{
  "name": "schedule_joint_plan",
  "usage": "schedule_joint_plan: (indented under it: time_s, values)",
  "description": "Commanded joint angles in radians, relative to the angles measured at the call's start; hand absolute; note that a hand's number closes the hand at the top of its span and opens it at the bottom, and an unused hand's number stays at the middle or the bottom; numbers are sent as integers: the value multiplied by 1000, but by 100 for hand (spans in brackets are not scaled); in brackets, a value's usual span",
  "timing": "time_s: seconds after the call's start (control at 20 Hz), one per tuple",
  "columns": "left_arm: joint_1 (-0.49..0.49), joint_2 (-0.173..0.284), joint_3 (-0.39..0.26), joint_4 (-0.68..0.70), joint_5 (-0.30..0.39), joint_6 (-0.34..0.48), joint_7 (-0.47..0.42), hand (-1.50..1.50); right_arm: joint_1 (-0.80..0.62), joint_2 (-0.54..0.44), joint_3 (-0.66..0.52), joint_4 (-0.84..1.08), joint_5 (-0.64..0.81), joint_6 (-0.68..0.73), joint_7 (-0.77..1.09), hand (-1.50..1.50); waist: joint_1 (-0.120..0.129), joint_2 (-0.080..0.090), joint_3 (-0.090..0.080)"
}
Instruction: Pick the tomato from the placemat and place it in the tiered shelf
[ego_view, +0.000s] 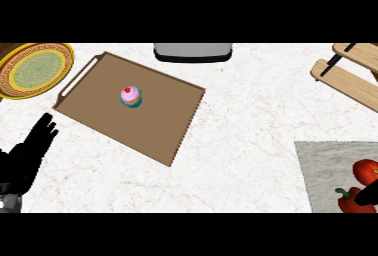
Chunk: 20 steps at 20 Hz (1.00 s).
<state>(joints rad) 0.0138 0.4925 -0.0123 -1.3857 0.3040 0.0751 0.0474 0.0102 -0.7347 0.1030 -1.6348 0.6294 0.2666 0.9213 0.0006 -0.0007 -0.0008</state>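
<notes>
Right robot hand (367, 195), grip unreadable, meets the tomato (367, 170) on the placemat (325, 165); left robot hand (33, 145) rests open.

Left hand (31, 150) open, fingers straight and pointing up, resting at lower-left edge. Right hand (367, 195) barely visible at lower-right edge, fingers unclear.

I see a white marbled bench (244, 130) under even light, a grey appliance (193, 51) at its far edge.
</notes>
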Motion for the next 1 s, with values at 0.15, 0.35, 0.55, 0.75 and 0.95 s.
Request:
schedule_joint_plan:
  time_s: [0.15,0.35,0.55,0.75,0.95]
  values:
    - [-1,-11,56,-13,-30,-51,34,0,-9,61,-46,161,107,-36,-148,-150,2,1,1]
    - [53,-63,39,-11,-64,-40,-26,0,-55,106,-32,317,169,-112,-225,-150,8,2,1]
    - [-2,-124,9,-10,-136,16,11,0,-29,109,-76,281,171,-87,-247,-150,0,1,1]
    - [14,-112,52,-13,-112,-33,14,0,-19,135,-108,316,175,-100,-278,-150,0,1,1]
    - [-3,-73,105,34,-93,-94,-7,0,-57,89,-171,383,129,-58,-383,150,1,1,1]
